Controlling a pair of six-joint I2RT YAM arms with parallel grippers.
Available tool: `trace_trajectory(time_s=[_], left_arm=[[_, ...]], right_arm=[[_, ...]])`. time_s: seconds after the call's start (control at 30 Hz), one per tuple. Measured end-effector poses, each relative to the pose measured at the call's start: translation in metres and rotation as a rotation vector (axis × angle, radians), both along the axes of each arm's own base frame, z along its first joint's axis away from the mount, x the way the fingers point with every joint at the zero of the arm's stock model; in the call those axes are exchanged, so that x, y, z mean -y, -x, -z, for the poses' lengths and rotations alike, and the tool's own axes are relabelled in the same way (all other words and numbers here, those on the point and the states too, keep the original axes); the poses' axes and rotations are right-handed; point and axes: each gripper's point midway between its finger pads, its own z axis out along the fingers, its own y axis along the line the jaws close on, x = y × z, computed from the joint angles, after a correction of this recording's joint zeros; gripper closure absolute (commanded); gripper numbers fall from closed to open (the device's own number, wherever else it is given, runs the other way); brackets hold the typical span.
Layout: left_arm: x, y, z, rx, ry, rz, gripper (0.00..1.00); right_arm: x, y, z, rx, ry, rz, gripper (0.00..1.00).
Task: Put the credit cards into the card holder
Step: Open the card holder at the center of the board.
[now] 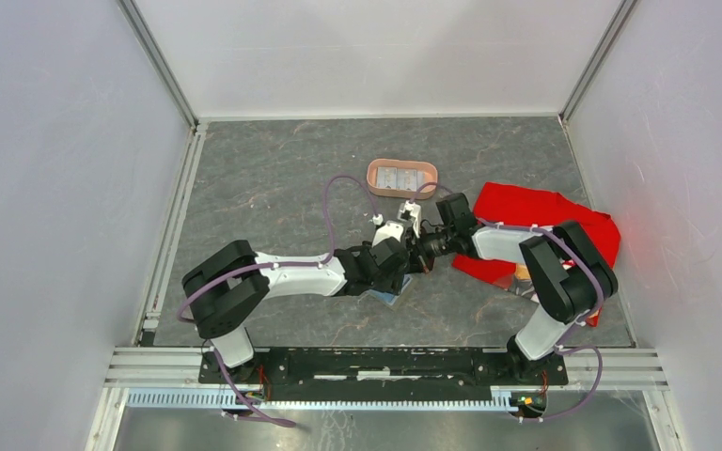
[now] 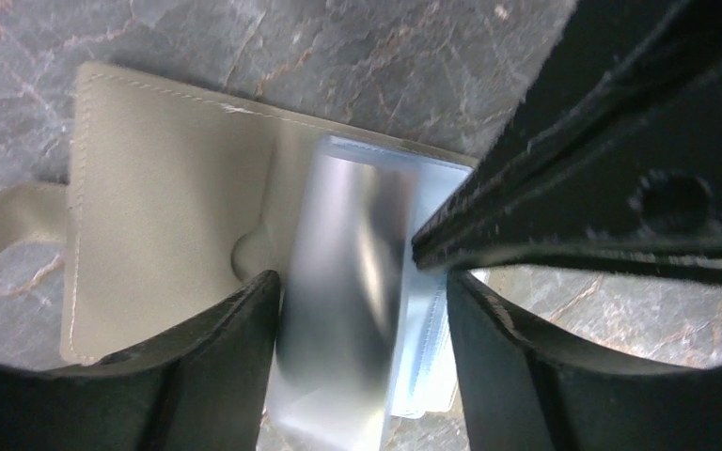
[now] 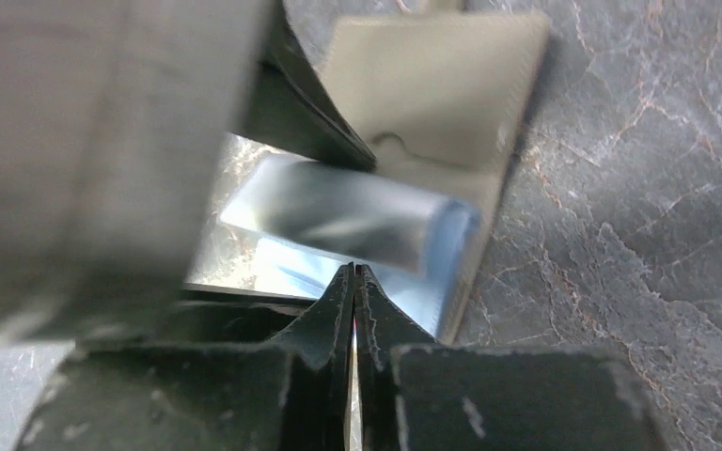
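Observation:
The olive-grey card holder lies opened flat on the grey stone-patterned table, its strap out to one side. My left gripper hangs just above it, jaws wide around the long edges of a silvery plastic flap. The flap is part of a pale bluish pocket of the holder. From the right wrist the same flap curls up over the card holder. My right gripper is shut, its tip at that bluish pocket. From above both grippers, left and right, meet mid-table.
A pink oval tray with cards stands behind the grippers. A red cloth lies under the right arm. White walls close in the table on three sides.

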Motion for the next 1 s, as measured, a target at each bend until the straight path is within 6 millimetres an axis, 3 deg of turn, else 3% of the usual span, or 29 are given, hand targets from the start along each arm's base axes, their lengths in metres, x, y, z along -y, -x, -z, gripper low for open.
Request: trace_trajectory(time_s=[0.33, 0.63, 0.83, 1.0], left_arm=[[0.009, -0.008, 0.0, 0.033, 0.036, -0.01, 0.53], [0.005, -0.01, 0.0, 0.046, 0.082, -0.018, 0.66], [0.002, -0.012, -0.004, 0.017, 0.226, -0.037, 0.75], [0.005, -0.008, -0.007, -0.079, 0.447, -0.058, 0.8]], right_arm=[[0.014, -0.021, -0.047, 0.125, -0.08, 0.026, 0.84], [0.047, -0.034, -0.056, 0.279, -0.018, 0.034, 0.81], [0.052, -0.015, -0.063, 0.492, -0.034, -0.149, 0.91], [0.043, 0.028, -0.038, 0.613, -0.04, -0.38, 1.0]])
